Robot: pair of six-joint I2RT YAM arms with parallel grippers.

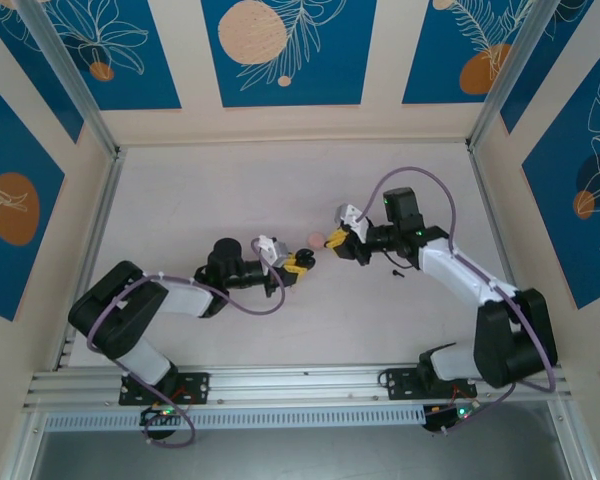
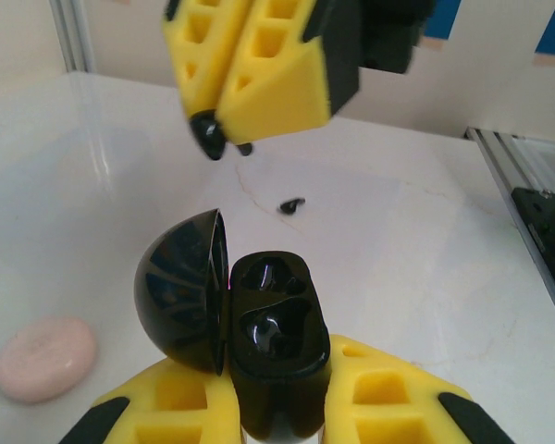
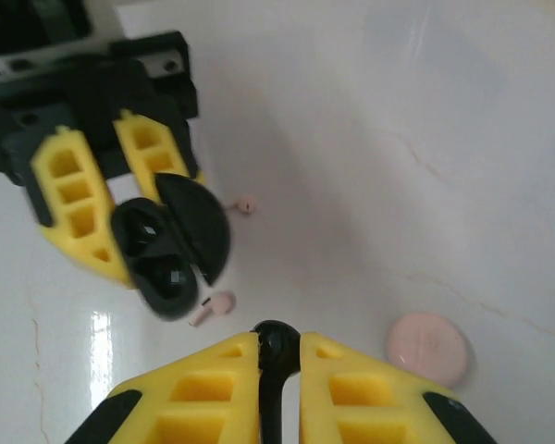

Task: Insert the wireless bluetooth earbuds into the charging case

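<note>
My left gripper is shut on the base of a black round charging case. The case's lid stands open to the left and both inner wells are bare. My right gripper is shut on a black earbud. It hangs a short way in front of and above the case, where the bud's tip pokes out below the fingers. A second black earbud lies on the table beyond. Two pink earbuds lie on the table below the held case.
A shut pink round case lies on the white table between the two grippers. The loose black earbud rests beside the right arm. Aluminium rails frame the table on the sides and near edge.
</note>
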